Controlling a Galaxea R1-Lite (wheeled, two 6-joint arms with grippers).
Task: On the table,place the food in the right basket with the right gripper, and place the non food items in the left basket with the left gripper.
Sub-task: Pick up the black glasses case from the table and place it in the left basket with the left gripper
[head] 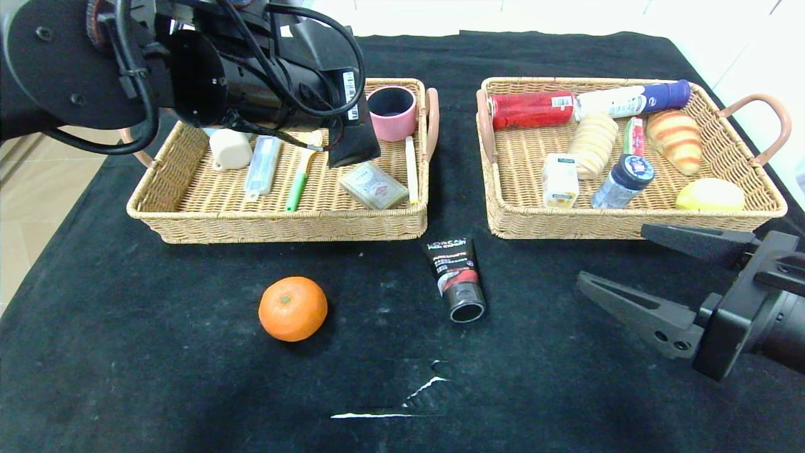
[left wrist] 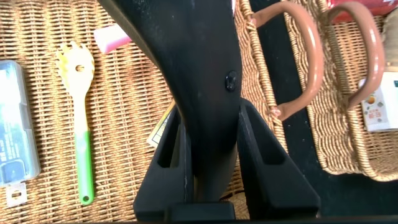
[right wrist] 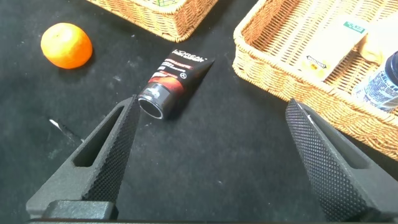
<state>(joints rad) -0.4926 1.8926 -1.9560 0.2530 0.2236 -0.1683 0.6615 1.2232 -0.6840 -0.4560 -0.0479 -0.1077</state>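
Orange fruit [head: 292, 308] lies on the table [head: 157, 352], well left of the wide-open right gripper [head: 629, 264]; left gripper [left wrist: 214, 155] holds a black soft case [head: 353, 146] over the left basket [head: 188, 214].

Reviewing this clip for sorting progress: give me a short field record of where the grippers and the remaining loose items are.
left gripper: shut on black case, over the left basket
right gripper: open, empty, above the table in front of the right basket
orange: on the cloth, unsorted
black tube: on the cloth, unsorted
pasta fork: in the left basket
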